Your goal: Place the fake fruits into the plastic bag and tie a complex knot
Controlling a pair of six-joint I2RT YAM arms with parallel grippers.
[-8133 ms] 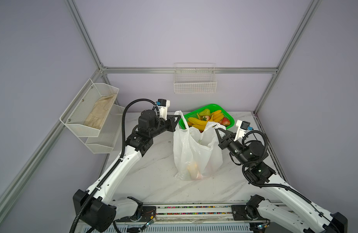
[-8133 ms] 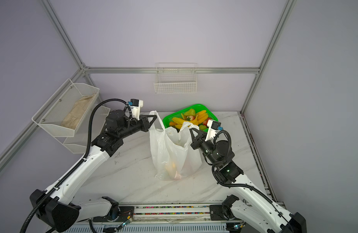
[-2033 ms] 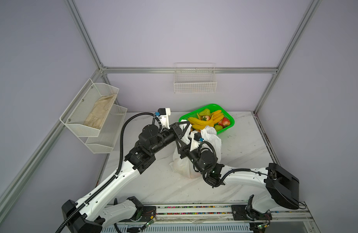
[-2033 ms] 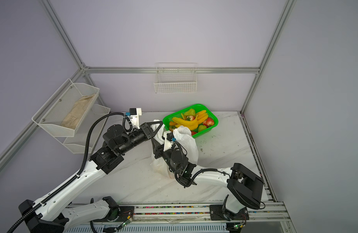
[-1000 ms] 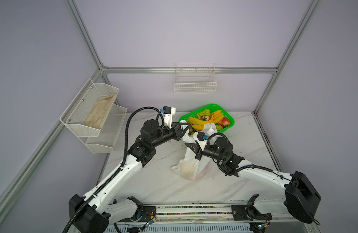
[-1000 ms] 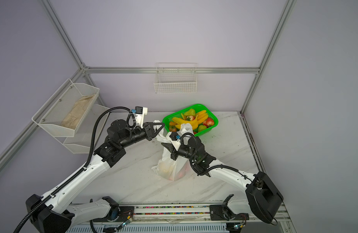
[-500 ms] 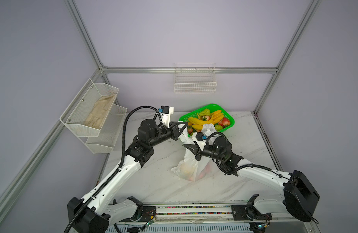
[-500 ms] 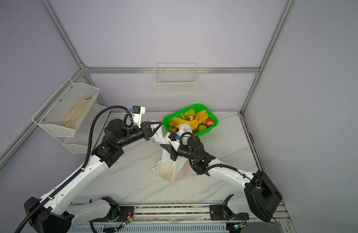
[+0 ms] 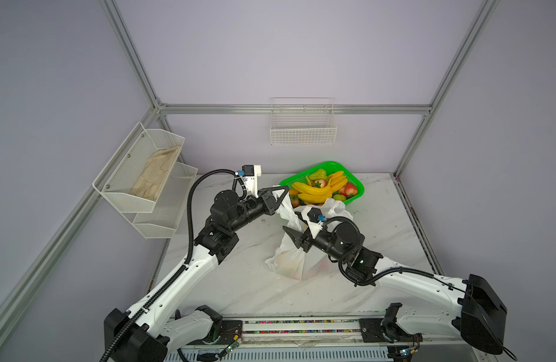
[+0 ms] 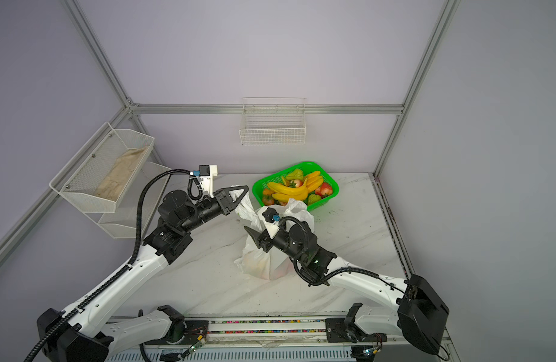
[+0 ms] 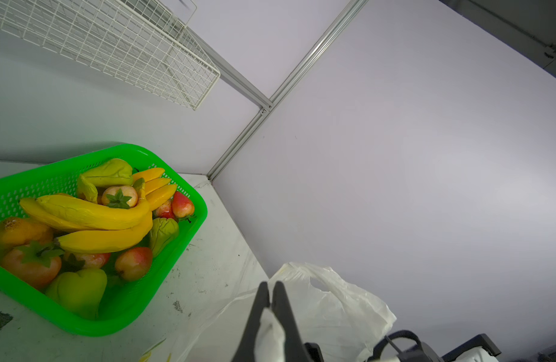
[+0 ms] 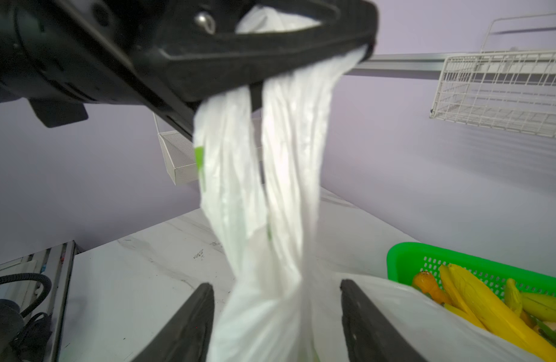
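Gripping the plastic bag (image 12: 289, 141) handle with my left end effector (image 11: 271, 290), I see my right end effector (image 12: 276, 285) apart.

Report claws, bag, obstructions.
Left claw shut on handles of thin white crinkly plastic bag. Right claw open, astride its neck. Most glossy toy fruits in bright green mesh basket. No obstruction seen.

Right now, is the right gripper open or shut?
Open. The right gripper shows both jaws apart, flanking the plastic bag without pinching it.
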